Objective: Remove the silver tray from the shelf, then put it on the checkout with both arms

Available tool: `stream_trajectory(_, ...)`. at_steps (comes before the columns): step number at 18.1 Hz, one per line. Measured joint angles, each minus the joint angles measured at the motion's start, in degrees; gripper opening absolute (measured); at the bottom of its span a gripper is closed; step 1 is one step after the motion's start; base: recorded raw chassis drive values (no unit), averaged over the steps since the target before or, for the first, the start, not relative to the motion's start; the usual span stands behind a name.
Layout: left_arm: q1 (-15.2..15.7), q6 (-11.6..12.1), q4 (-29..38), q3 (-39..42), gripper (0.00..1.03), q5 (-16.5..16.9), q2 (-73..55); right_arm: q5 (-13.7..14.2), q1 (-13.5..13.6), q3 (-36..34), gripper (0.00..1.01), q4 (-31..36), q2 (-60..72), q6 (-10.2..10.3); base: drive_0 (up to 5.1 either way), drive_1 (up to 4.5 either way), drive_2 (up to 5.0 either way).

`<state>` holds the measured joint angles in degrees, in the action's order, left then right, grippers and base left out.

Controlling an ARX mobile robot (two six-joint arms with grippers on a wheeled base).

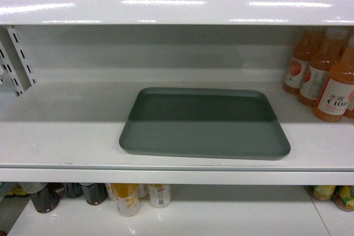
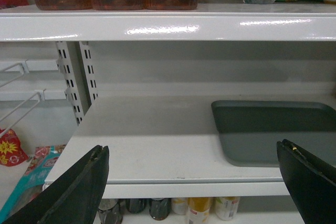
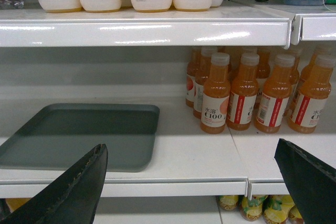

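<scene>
The silver tray (image 1: 203, 123) lies flat on the white shelf (image 1: 72, 136), near the board's front lip, matte grey-green and bare. It also shows at the right in the left wrist view, silver tray (image 2: 262, 135), and at the left in the right wrist view, silver tray (image 3: 79, 135). My left gripper (image 2: 191, 153) is open, held in front of the shelf edge to the tray's left, apart from it. My right gripper (image 3: 189, 153) is open too, in front of the lip to the tray's right. Neither arm appears in the head view. The checkout is out of view.
Orange juice bottles (image 1: 326, 75) stand at the shelf's right end, close to the tray's far corner, juice bottles (image 3: 247, 93). Another shelf board (image 1: 177, 9) hangs low overhead with bottles on it. Perforated uprights (image 2: 79, 80) stand at the left. Cans and bottles (image 1: 127, 197) stand on part of the board below.
</scene>
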<state>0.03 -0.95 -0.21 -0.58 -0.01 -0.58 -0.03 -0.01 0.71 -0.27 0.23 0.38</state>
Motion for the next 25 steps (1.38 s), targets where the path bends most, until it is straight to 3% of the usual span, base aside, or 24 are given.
stream_trajectory(7, 0.0, -0.02, 0.0, 0.0, 0.98, 0.0, 0.0, 0.0, 0.0, 0.0, 0.98, 0.0, 0.0, -0.02, 0.0, 0.0, 0.0)
stream_trajectory(8, -2.29, -1.07, -6.91, -2.05, 0.98, -5.49, -2.16, -5.09, -1.4, 1.88, 0.98, -6.08, 2.49, -2.21, 0.0, 0.0, 0.0)
stream_trajectory(9, -6.58, -3.82, -10.16, -5.86, 0.98, -16.09, -12.31, -8.79, -0.98, 3.48, 0.98, -5.64, 9.88, -5.31, 0.0, 0.0, 0.0)
stream_trajectory(10, -5.88, -5.27, -5.33, -7.74, 0.98, -19.52, -21.84, -10.97, 1.01, 5.16, 0.98, -1.42, 19.23, -7.52, 0.0, 0.0, 0.0)
stream_trajectory(11, -4.0, -5.84, 1.09, -8.5, 0.98, -18.8, -31.17, -11.65, 1.84, 6.25, 0.98, 4.02, 26.77, -8.0, 0.0, 0.0, 0.0)
stream_trajectory(13, -3.5, -6.6, 12.98, -12.24, 0.98, -11.76, -48.96, -11.17, 1.9, 9.11, 0.98, 13.73, 43.39, -8.48, 0.0, 0.0, 0.0)
stream_trajectory(16, -4.74, -7.23, 22.53, -21.84, 0.98, -6.12, -72.74, -10.91, 1.92, 15.58, 0.98, 22.27, 63.82, -7.69, 0.0, 0.0, 0.0)
stream_trajectory(18, -6.78, -8.13, 23.02, -29.05, 0.98, -4.26, -85.0, -10.23, 3.15, 21.33, 0.98, 25.81, 75.73, -7.26, 0.0, 0.0, 0.0)
stream_trajectory(21, -10.43, -7.98, 21.7, -38.75, 0.98, -3.8, -96.63, -9.22, 3.93, 30.08, 0.98, 24.44, 88.8, -4.48, 0.0, 0.0, 0.0)
stream_trajectory(25, -12.33, -7.65, 18.95, -50.8, 0.98, -5.57, -107.65, -6.4, 4.96, 43.34, 0.98, 23.5, 103.03, -1.64, 0.0, 0.0, 0.0)
